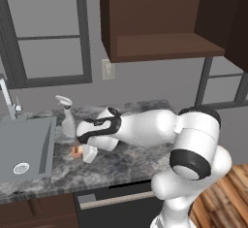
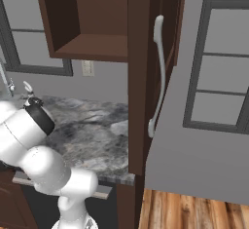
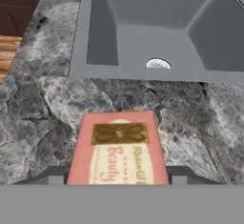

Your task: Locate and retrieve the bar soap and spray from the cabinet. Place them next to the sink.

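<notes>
- Soap [image 3: 117, 147] between the tool's [image 3: 116, 180] tips, apparently clamped, low over the marbled bench [image 3: 38, 108] and just short of the sink's [image 3: 95, 37] near rim; whether touching the bench, impossible to tell.
- Likely held flat, label up, to be set down beside the basin.
- Spray [image 1: 66, 115] upright on the bench beside the sink, behind the wrist, seemingly delivered.
- Cabinet [image 1: 160, 45] above, door open, shelf bare.
- Placement looking near done: soap release judged the step in hand.
</notes>
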Robot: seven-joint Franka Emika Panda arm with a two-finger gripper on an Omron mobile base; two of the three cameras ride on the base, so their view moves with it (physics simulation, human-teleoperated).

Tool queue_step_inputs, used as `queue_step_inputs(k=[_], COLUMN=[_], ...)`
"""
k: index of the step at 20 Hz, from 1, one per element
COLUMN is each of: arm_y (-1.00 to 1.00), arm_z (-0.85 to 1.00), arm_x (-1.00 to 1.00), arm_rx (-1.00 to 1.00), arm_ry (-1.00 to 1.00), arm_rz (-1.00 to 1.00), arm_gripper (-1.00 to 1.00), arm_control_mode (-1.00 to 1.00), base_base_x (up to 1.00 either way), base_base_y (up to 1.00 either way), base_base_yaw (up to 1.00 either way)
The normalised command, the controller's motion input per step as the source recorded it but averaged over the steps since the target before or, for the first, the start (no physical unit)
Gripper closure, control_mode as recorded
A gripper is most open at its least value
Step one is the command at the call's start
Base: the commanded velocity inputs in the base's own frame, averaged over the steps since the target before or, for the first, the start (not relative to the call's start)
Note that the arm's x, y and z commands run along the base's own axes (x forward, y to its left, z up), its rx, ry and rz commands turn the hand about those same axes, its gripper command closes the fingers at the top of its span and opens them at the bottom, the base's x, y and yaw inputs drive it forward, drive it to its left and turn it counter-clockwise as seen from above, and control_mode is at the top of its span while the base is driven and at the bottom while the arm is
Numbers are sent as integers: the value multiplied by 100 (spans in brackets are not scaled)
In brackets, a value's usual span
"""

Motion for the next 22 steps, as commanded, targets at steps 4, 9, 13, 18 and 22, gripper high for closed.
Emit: queue_step_inputs(k=[4, 9, 13, 18, 22], arm_y=[27, 22, 22, 28, 26], arm_z=[-24, -19, -20, -22, -19], arm_x=[16, 21, 22, 21, 24], arm_rx=[0, 0, 0, 0, 0], arm_ry=[3, 0, 0, 0, 0], arm_rz=[0, 0, 0, 0, 0], arm_gripper=[100, 100, 100, 100, 100], arm_control_mode=[-100, -100, -100, -100, -100], base_base_x=[0, 0, 0, 0, 0], base_base_y=[0, 0, 0, 0, 0], base_base_yaw=[0, 0, 0, 0, 0])
